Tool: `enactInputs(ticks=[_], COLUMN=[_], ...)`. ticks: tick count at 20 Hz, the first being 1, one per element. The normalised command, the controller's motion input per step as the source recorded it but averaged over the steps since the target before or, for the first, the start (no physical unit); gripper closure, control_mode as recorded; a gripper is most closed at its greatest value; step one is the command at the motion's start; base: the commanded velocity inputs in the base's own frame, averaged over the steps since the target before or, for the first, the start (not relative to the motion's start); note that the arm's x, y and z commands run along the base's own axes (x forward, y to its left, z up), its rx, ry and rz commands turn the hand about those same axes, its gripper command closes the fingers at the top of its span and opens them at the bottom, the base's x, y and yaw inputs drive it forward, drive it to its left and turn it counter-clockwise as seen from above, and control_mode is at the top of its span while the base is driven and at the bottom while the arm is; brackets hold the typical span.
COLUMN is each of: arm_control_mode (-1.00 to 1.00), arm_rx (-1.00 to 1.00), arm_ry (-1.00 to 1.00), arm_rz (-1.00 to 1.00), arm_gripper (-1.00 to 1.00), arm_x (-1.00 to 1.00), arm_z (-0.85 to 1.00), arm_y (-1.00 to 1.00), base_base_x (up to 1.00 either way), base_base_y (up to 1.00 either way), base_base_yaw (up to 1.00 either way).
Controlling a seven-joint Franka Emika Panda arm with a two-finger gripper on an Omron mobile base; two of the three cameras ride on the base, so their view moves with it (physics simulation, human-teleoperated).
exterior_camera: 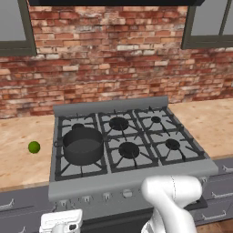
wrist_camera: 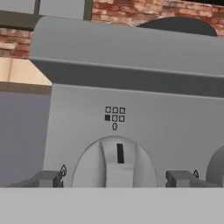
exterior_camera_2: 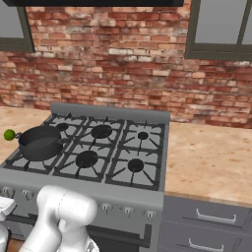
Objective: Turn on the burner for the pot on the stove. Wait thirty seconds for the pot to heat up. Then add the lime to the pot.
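Closest in the hand view is a round grey knob (wrist_camera: pixel 114 162) on the front panel of the stove (exterior_camera: pixel 132 182). It stands between the two dark fingertips (wrist_camera: pixel 47 178) of the gripper (wrist_camera: pixel 114 180). One tip is at each side of the knob, and the jaws are wide apart; I cannot tell if they touch it. The dark mark on the knob points straight up, toward a small diagram of six squares above it. In the left base view the white hand is low at the front left corner of the stove.

On the stove, the pot (exterior_camera: pixel 83 144) sits on the front left grate, over its burner. The lime (exterior_camera: pixel 34 147) lies on the counter (exterior_camera: pixel 18 154) left of the stove, near the stove's left edge and apart from the pot. Behind all is a brick wall (exterior_camera: pixel 109 59).
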Motion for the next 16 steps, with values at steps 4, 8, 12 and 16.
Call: enactInputs(ticks=[4, 8, 12, 16], arm_control_mode=[-1.00, -1.00, -1.00, -1.00], arm_rx=[0.08, 0.03, -0.08, -0.32], arm_ry=[0.04, 0.04, 0.00, -0.11], arm_rz=[0.00, 0.00, 0.06, 0.17], arm_gripper=[1.00, 1.00, 1.00, 1.00], arm_x=[0.47, 0.47, 0.34, 0.34], arm_z=[0.00, 0.00, 0.00, 0.00], arm_y=[-0.56, -0.39, 0.00, -0.02], base_base_x=[0.00, 0.00, 0.00, 0.00], base_base_y=[0.00, 0.00, 0.00, 0.00], base_base_yaw=[0.00, 0.00, 0.00, 0.00])
